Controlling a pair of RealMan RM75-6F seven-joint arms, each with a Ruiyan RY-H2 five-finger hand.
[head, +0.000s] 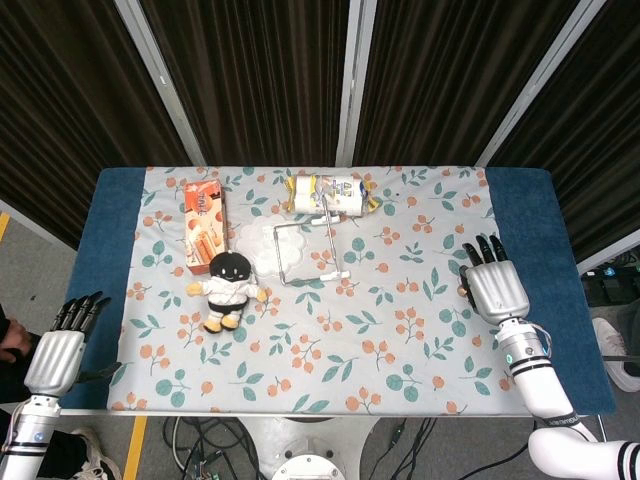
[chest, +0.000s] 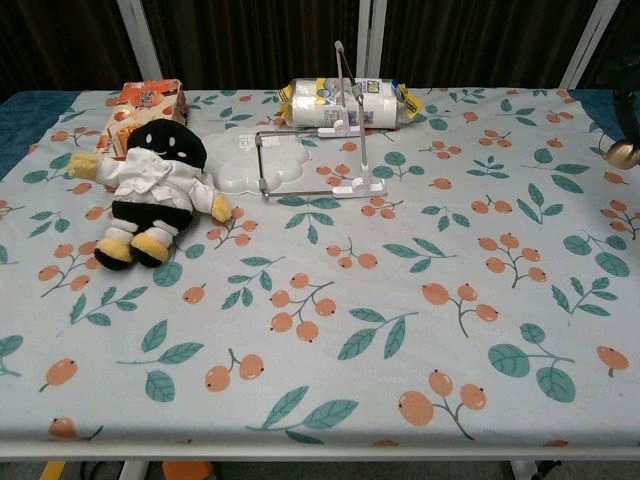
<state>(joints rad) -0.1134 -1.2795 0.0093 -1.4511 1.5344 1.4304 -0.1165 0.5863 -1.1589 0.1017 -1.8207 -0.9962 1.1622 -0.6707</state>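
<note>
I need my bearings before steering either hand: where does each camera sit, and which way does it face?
Head view: high above the near table edge, looking steeply down on the table; left hand and right hand show, the left holding nothing, the right a small golden bell.
Chest view: low at the near edge, facing across the tabletop; only a bit of the right hand shows at the right edge.
Shared: plush doll, snack box, wire stand, wrapped packet.

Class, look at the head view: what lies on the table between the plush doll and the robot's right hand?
The wire stand: between the plush doll and the right hand the head view shows it on the floral tablecloth.
</note>
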